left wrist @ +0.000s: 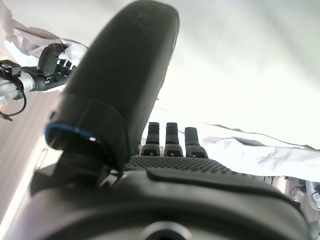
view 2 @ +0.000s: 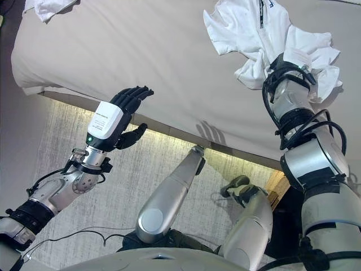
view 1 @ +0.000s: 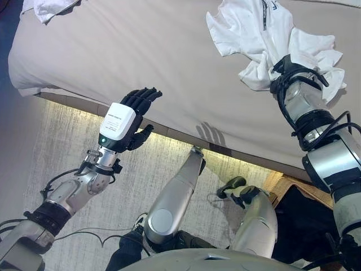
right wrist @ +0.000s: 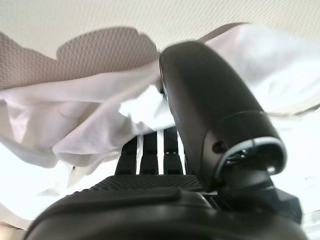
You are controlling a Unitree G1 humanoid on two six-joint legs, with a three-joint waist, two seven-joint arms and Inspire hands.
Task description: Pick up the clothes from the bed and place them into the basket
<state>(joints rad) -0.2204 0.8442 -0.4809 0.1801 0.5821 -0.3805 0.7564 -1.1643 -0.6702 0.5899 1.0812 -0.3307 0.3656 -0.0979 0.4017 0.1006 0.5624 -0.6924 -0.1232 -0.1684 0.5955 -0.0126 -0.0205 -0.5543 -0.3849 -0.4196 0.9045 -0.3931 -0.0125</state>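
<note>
A white garment [view 1: 254, 28] lies crumpled on the beige bed [view 1: 141, 51] at the far right. My right arm reaches onto the bed, and my right hand [right wrist: 150, 192] is pushed into the garment's near edge, with the white cloth [right wrist: 90, 125] draped over it. My left hand [view 1: 138, 104] is open and empty, held up with straight fingers in front of the bed's near edge, well left of the garment. The wicker basket [view 1: 280, 182] with a dark inside stands on the floor at the lower right, below my right arm.
A second white cloth [view 1: 51, 8] lies at the bed's far left corner. The bed's lit lower edge [view 1: 169, 138] runs diagonally across the view. A pale ribbed rug [view 1: 62, 147] covers the floor in front of the bed.
</note>
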